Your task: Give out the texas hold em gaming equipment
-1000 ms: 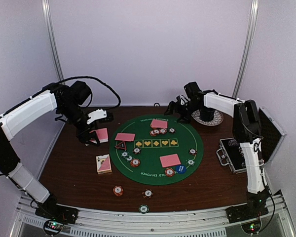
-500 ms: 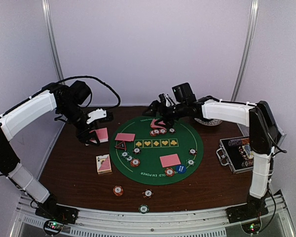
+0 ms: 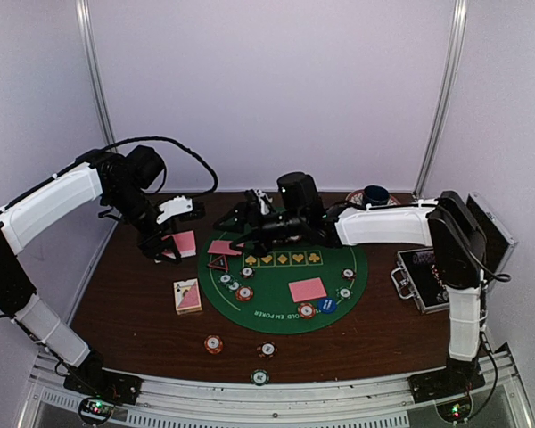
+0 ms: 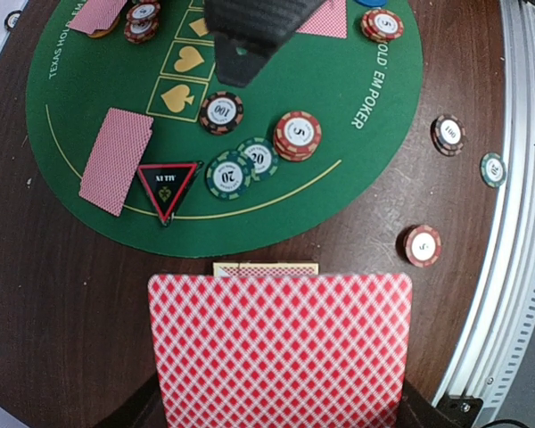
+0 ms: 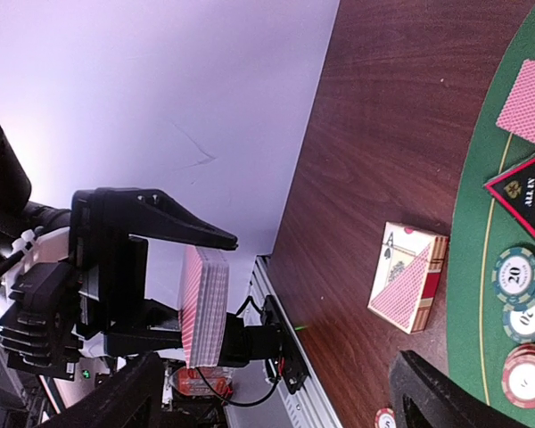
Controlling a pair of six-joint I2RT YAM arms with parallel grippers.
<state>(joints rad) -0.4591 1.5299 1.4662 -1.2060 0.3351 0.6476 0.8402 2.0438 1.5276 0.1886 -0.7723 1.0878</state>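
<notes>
My left gripper [image 3: 171,245] is shut on a deck of pink-backed cards [image 3: 185,242] above the wood left of the green mat [image 3: 276,308]. The deck fills the bottom of the left wrist view [image 4: 281,348]. My right gripper [image 3: 236,223] is open and empty, reaching across the far side of the mat toward the deck [image 5: 205,308]. Its fingers [image 5: 455,392] frame the right wrist view. Card pairs [image 3: 226,247] [image 3: 308,289] lie on the mat. The red-black triangle marker [image 3: 218,263] and chips [image 3: 244,292] lie at the mat's left. A blue disc [image 3: 328,305] lies near the front.
A card box [image 3: 188,296] lies on the wood below the deck. Loose chips [image 3: 213,343] [image 3: 267,349] [image 3: 260,377] lie near the front edge. The dark blue cup [image 3: 374,193] stands at the back right. The open black case [image 3: 428,276] sits at the right.
My right arm has swung from the cup at the back right across the far side of the mat to the left, toward the held deck. The left arm has not moved.
</notes>
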